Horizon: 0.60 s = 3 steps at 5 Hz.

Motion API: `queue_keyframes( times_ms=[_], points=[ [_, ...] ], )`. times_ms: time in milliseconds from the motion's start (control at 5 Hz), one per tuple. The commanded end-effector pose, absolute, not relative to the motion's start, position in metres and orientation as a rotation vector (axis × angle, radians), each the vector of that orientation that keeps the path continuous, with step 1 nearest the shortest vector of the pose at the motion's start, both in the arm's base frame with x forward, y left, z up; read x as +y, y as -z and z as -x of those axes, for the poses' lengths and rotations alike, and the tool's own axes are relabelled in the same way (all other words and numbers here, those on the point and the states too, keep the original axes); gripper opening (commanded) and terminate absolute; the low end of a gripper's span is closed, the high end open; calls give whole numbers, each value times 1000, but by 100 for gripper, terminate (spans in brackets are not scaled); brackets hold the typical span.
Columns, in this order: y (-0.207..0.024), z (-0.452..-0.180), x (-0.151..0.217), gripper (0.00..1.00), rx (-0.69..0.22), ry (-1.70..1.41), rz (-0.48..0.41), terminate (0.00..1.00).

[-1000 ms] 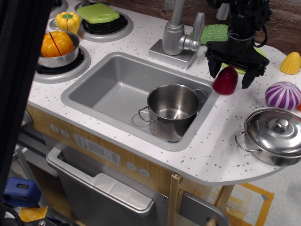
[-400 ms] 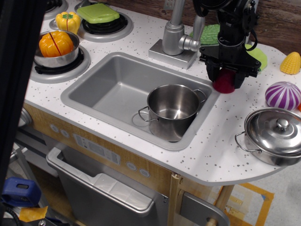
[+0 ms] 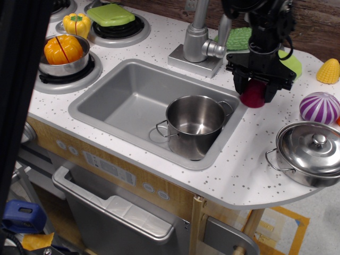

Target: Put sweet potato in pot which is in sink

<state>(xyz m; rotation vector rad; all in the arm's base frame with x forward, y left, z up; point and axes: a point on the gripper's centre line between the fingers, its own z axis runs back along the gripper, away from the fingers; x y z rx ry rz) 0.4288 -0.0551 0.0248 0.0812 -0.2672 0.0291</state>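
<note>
Toy play kitchen, speckled white counter, grey sink, faucet, burners, plastic vegetables

Lidded steel pot beside striped ball; corn behind

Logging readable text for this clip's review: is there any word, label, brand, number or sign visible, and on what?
None legible.
The control panel below the sink carries faint button marks, too small to read.
The pot, faucet and gripper show no markings.
</note>
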Motion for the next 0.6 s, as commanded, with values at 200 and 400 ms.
queue_keyframes(
  times_ms=[200,400],
  points=[
    [-105,-403,-42,0,-377,-51,-279,0],
    [-102,-384,-23,0,-361,-64,-257,0]
  ],
)
